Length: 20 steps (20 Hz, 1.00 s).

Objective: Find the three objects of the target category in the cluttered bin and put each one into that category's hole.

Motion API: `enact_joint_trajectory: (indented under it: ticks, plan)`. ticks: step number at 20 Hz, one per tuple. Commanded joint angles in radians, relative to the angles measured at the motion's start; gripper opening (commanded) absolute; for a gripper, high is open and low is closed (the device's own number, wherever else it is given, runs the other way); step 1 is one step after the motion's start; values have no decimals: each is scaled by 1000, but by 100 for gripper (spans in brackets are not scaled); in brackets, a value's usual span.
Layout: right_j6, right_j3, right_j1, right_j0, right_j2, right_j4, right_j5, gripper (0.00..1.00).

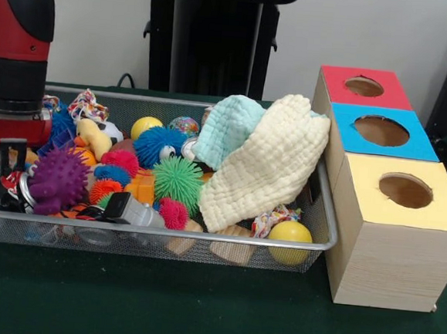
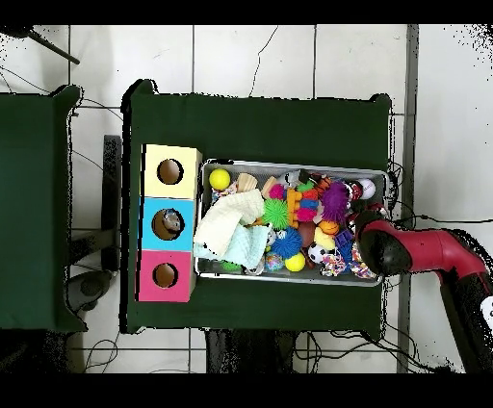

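Many toys heaped in wire bin (image 1: 322, 213), so targets need digging out; category unknown. Two cloths (image 1: 267, 159) drape over pile at box end, likely hiding some. Three-hole box (image 1: 389, 226) touches bin for short drops. Gripper (image 1: 9, 181) low at bin's opposite end, arm (image 1: 16, 42) upright above it; jaw state: cannot tell.

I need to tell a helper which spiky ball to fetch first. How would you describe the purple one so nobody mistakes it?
Look in the wire mesh bin on the green table, at the end farthest from the three coloured boxes, just below the robot's arm. The purple spiky ball sits there against the front wall. It is the only purple one; its spiky neighbours are blue, green, pink or orange.
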Motion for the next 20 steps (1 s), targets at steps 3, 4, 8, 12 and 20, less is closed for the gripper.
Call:
enact_joint_trajectory:
  ticks: [3, 4, 8, 12, 20]
  plan:
    - [-107, 38, -9, 25, -51, -4, 37, 0]
    - [-106, 35, -7, 28, -52, -4, 39, 0]
    - [-104, 33, -6, 31, -56, 0, 38, 0]
    - [-101, 31, -3, 33, -61, -1, 34, 0]
    - [-91, 27, 1, 41, -66, -3, 29, 100]
